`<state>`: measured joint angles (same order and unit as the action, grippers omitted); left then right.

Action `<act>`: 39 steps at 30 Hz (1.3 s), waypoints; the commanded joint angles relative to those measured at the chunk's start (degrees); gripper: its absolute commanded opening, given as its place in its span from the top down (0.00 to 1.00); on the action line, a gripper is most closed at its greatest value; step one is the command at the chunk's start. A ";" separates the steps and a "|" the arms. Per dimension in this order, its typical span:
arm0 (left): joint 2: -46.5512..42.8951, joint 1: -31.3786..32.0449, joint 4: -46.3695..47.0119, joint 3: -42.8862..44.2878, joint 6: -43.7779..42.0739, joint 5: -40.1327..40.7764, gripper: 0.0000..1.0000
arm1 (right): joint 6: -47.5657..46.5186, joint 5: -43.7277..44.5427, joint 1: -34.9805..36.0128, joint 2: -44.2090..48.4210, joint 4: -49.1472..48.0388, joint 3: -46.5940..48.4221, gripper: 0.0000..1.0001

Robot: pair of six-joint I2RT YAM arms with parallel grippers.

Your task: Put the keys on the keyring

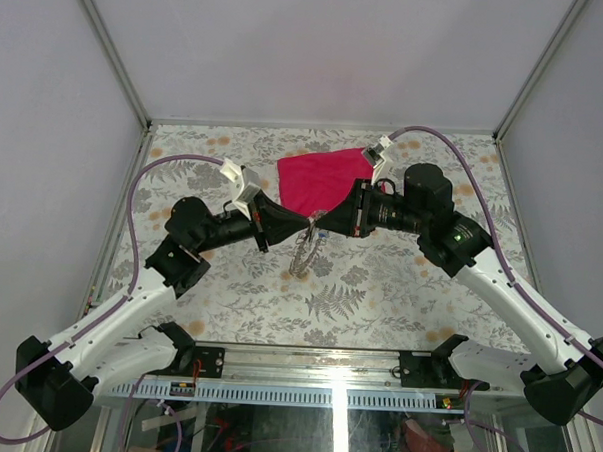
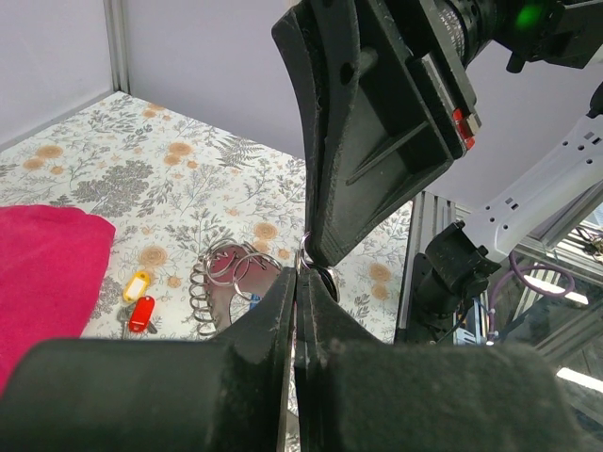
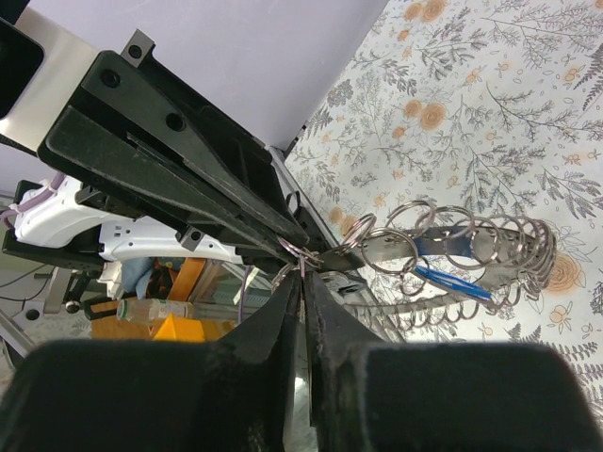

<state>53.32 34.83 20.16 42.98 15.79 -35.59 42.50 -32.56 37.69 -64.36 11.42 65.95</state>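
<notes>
My two grippers meet tip to tip above the middle of the table. My left gripper [image 1: 304, 224] [image 2: 300, 273] is shut on a thin edge of shiny metal. My right gripper [image 1: 320, 228] [image 3: 303, 268] is pinched on a small split ring right at that spot. Below them hangs the keyring [image 1: 302, 254] [image 2: 203, 297] [image 3: 520, 250], a silver loop of coiled wire carrying several small rings. A blue-tagged key [image 3: 450, 281] hangs among them. Two keys with a yellow tag [image 2: 137, 284] and a red tag [image 2: 142, 313] lie on the table beside it.
A pink cloth [image 1: 324, 179] [image 2: 42, 273] lies on the flowered tabletop just behind the grippers. Metal frame posts and white walls close the table in on three sides. The near table edge drops to an aluminium rail [image 1: 334, 393].
</notes>
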 commanded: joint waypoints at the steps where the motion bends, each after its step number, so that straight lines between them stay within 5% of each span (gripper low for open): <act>1: -1.57 -0.20 5.30 1.04 -0.23 0.67 1.00 | 0.40 -0.14 -0.25 0.55 -2.91 0.16 0.92; 6: -1.83 -0.25 5.11 0.80 -0.49 0.85 1.00 | -0.04 1.48 -0.25 1.00 -1.99 0.09 1.00; 29: -2.51 -0.16 7.35 -0.03 -0.15 -0.65 1.00 | 1.28 -0.69 -0.25 -1.71 -0.19 -0.87 1.00; 35: -2.52 -0.20 7.30 -0.13 -0.23 -0.84 1.00 | 1.76 -1.56 -0.25 -2.18 -0.64 -1.10 0.97; 39: -2.59 -0.20 7.26 -0.07 -0.23 -0.85 1.00 | 0.34 -0.90 -0.25 -1.19 -0.89 -0.71 0.83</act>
<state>52.12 34.83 20.23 42.50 15.77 -35.66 44.14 -33.12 37.69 -65.78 12.03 64.95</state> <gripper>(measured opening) 0.011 0.116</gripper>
